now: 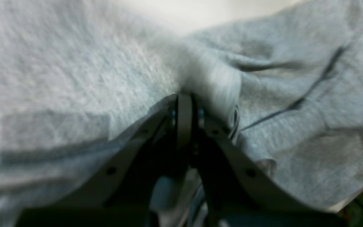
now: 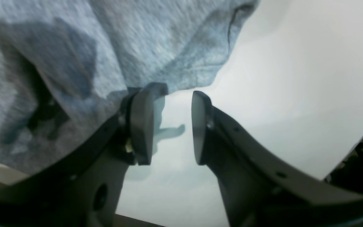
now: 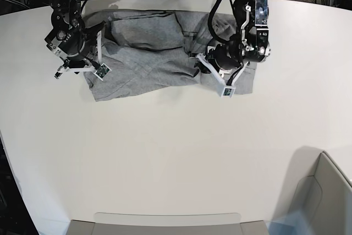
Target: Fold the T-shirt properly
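The grey T-shirt (image 3: 148,53) lies crumpled and partly bunched across the far side of the white table (image 3: 176,152), plain side up. In the left wrist view my left gripper (image 1: 184,98) is shut on a pinched ridge of the T-shirt (image 1: 74,72), and cloth fills that view. My right gripper (image 2: 170,126) is open at the other end of the T-shirt (image 2: 112,41). Its one pad (image 2: 142,126) hovers above the cloth's edge and the other pad (image 2: 198,126) stands over bare table, with nothing between them.
The left arm (image 3: 245,42) stands over the shirt's right end and the right arm (image 3: 69,37) over its left end. Cables run behind the table's far edge. A grey bin (image 3: 324,196) sits at the near right corner and a grey tray edge (image 3: 165,224) along the near side.
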